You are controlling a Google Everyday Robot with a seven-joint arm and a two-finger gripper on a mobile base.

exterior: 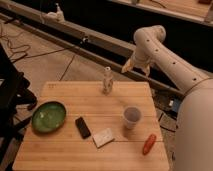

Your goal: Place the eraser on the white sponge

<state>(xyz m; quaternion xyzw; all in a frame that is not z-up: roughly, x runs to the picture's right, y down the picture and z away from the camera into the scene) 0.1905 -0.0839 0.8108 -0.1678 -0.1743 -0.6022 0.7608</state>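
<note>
— Eraser (83, 127) first: where is it lying?
— It is lying flat on the wooden table (60, 152), just beside the white sponge (103, 137), on its left, not on it.
— Is anything crowding them?
— A green bowl (48, 116) is sitting left of the eraser. A translucent cup (131, 117) is standing right of the sponge, with an orange-red carrot-shaped piece (148, 144) lying nearer the right edge. A small clear bottle (107, 80) is standing by the far edge.
— And the gripper (129, 65)?
— It is hanging past that far edge, well apart from both. It is released.
— Textures?
— The eraser is showing as a matte black block, the sponge as a thin off-white pad, and the table as pale planked wood.
</note>
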